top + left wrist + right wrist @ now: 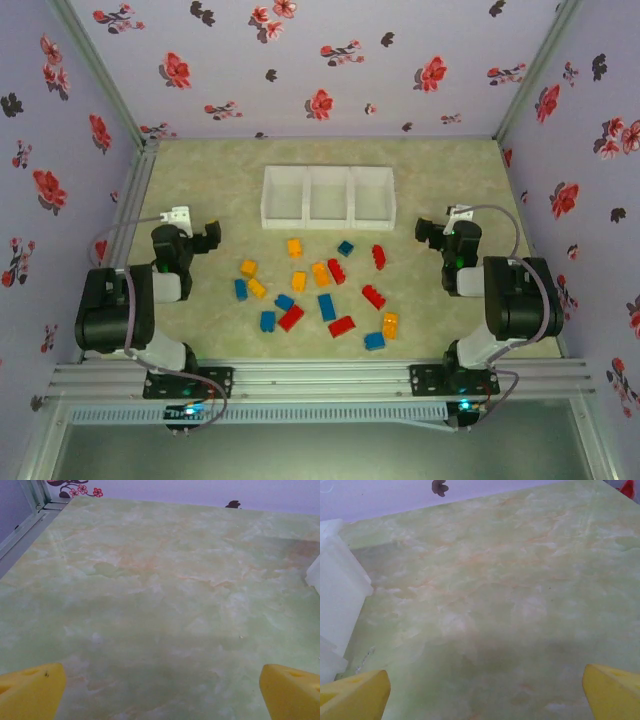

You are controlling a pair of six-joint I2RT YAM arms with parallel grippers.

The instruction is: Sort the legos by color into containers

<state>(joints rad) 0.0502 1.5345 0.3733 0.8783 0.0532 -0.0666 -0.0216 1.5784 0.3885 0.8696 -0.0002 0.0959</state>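
Floral walls [320, 60] | green marbled table [200, 180] | left tool [161, 691], right tool [484, 692] wide open, empty

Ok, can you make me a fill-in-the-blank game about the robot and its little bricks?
The square white translucent plastic containers joined in one row number ____.
The small plastic studded legos are orange-yellow, red or ____.
Every lego lies outside the containers, so each container is ____.
The left gripper and the right gripper both stand ____, holding nothing.
Missing words: three, blue, empty, open.
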